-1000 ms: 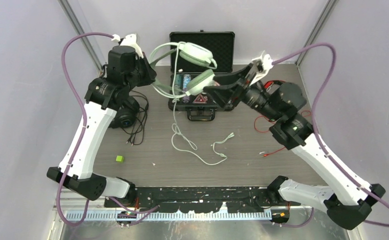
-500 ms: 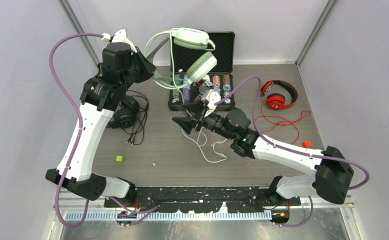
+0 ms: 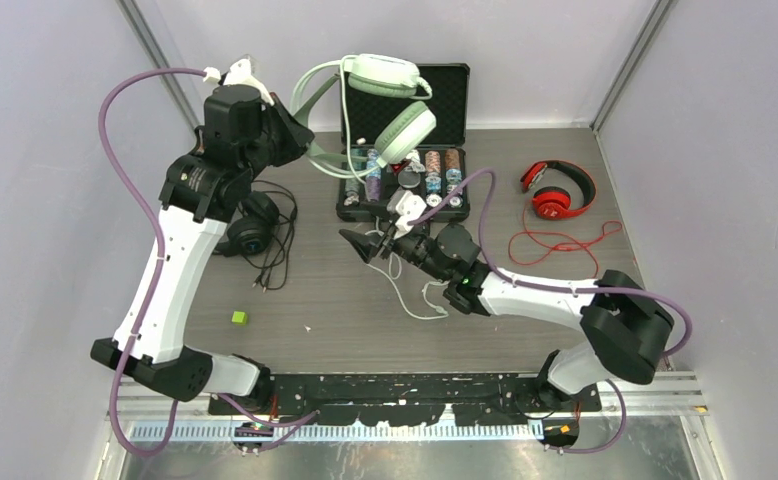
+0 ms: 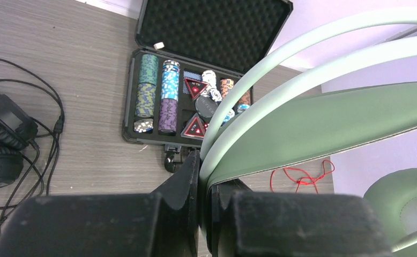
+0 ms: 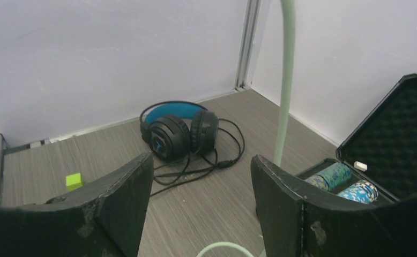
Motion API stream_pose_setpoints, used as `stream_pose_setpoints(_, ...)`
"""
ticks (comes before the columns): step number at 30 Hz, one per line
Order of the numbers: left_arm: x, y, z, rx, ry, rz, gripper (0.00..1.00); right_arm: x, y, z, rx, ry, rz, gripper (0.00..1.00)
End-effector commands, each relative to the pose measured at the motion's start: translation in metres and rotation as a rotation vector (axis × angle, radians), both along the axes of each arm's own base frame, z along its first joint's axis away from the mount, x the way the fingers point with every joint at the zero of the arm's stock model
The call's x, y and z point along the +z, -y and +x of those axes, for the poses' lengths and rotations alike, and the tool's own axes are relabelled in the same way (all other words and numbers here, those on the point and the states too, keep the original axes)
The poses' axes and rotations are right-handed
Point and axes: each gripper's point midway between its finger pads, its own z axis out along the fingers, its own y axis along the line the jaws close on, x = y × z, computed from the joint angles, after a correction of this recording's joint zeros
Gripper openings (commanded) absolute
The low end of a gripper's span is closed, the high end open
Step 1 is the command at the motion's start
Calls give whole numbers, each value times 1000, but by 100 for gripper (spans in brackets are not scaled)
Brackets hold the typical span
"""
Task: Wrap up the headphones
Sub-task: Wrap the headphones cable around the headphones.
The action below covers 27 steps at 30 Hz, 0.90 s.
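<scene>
My left gripper (image 4: 206, 176) is shut on the headband (image 4: 313, 123) of the mint-green headphones (image 3: 393, 78) and holds them high over the open case. Their white cable (image 3: 347, 130) hangs straight down and trails in loops on the table. My right gripper (image 3: 357, 243) is open, well above the table beside that cable. In the right wrist view the cable (image 5: 287, 80) runs just beyond the right finger, and a loop of it lies between the fingers, below them. The black headphones (image 3: 250, 230) lie at the left with their black cable. The red headphones (image 3: 557, 190) lie at the right with their red cable (image 3: 555, 245).
An open black case (image 3: 405, 205) with poker chips stands at the back centre, under the raised headphones. A small green cube (image 3: 238, 317) lies near the front left. Walls and metal posts close in the table on three sides.
My right arm has swung from beside the raised ear cup, down and left towards the cable on the table, its jaws still open. My left gripper has lifted the mint-green headphones a little higher.
</scene>
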Motion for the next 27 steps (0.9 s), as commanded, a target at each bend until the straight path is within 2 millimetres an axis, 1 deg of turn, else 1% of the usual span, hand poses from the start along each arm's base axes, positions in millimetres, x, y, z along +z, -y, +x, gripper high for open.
stream_pose_setpoints(1,68,0,-16,-13,178,-135,0,21,6,11,-43,75,63,70)
stream_pose_setpoints(4,67,-1,-17,-15,178,-132,0,18,10,19,-52,69,61,68)
stream_pose_setpoints(6,65,-2,-16,-8,174,-120,0,21,14,18,-48,76,60,68)
stream_pose_setpoints(9,62,-7,-13,14,172,-94,0,25,20,6,-16,78,25,68)
stream_pose_setpoints(13,59,-9,-10,27,170,-76,0,15,29,-13,41,29,-54,70)
stream_pose_setpoints(16,57,-7,-8,24,165,-76,0,12,37,-25,65,5,-61,70)
stream_pose_setpoints(19,57,-6,-7,19,163,-80,0,18,46,-31,58,8,-48,70)
stream_pose_setpoints(22,57,-3,-7,8,157,-84,0,25,50,-31,45,28,-39,71)
stream_pose_setpoints(27,58,-1,-12,-9,152,-101,0,26,38,-20,44,55,-42,73)
